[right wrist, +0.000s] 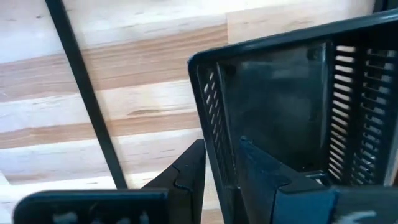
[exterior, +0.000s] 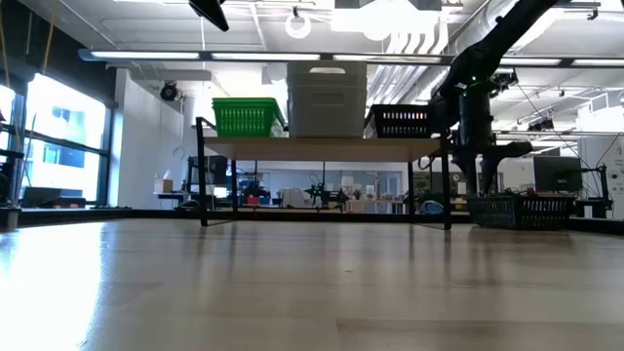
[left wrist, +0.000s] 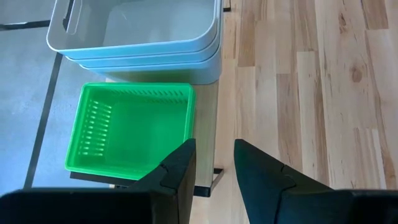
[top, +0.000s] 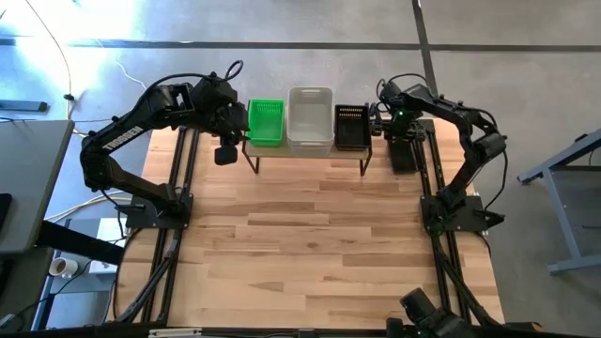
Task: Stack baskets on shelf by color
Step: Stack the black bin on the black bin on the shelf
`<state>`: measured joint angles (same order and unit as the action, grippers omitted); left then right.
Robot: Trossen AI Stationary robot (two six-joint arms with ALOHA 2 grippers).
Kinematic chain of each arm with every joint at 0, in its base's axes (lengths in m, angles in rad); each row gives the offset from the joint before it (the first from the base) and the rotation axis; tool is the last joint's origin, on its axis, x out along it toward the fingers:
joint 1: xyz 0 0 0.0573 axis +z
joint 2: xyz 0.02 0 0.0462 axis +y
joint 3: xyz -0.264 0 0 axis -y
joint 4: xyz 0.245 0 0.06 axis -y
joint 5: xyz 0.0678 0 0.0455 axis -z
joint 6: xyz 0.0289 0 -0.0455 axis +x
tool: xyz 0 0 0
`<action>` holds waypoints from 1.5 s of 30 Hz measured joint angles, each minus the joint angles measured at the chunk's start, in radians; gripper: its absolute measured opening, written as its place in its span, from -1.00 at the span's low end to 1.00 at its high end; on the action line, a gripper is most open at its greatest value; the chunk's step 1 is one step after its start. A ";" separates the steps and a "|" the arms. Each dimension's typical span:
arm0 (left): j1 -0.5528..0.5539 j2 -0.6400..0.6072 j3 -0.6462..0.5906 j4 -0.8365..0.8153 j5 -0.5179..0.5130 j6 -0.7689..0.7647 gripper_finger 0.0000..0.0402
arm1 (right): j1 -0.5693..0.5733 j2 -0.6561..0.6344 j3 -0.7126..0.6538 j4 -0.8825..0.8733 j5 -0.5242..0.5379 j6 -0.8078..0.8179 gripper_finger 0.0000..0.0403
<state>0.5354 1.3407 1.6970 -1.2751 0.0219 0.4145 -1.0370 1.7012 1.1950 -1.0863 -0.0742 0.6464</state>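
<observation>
Baskets first: on the shelf (top: pixel 305 150) you've got green baskets (top: pixel 266 123), the whitish-grey baskets (top: pixel 310 120) in the middle and black baskets (top: pixel 352 126), side by side. One more black basket (exterior: pixel 520 209) sits on the surface (top: pixel 310 244), just beside the shelf's right end. Your right gripper (right wrist: pixel 221 165) is down there, with that basket's slotted wall between its open fingers, not yet gripped. Your left gripper (left wrist: pixel 214 165) hangs above the shelf's left end by the green ones, fingers apart, holding nothing.
</observation>
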 joint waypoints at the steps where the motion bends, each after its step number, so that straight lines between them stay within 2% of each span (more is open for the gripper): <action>1: 0.000 0.000 0.000 0.000 0.000 0.000 -0.49 | 0.000 0.006 0.000 0.000 -0.007 0.000 -0.62; 15: 0.000 0.000 0.000 0.000 0.000 0.000 -0.49 | 0.011 0.093 0.000 0.010 0.024 -0.038 -0.64; 18: 0.000 0.000 0.000 0.000 0.000 0.000 -0.49 | 0.011 0.093 0.000 0.009 0.046 -0.046 -0.75; 21: 0.000 0.000 0.000 0.000 0.000 0.000 -0.49 | 0.011 0.090 0.000 0.002 0.052 -0.069 -0.94; 25: 0.000 0.000 0.000 0.000 -0.001 -0.001 -0.49 | 0.011 0.071 0.000 -0.013 0.067 -0.070 -0.95; 34: 0.000 0.000 0.000 0.000 -0.001 -0.003 -0.49 | 0.032 -0.108 0.000 -0.056 0.125 -0.032 -0.99; 45: 0.000 0.000 0.000 0.000 0.000 -0.005 -0.49 | 0.124 -0.380 0.000 -0.085 0.182 0.086 -1.00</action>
<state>0.5354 1.3411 1.6970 -1.2747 0.0216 0.4091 -0.9127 1.3208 1.1954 -1.1714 0.1074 0.7322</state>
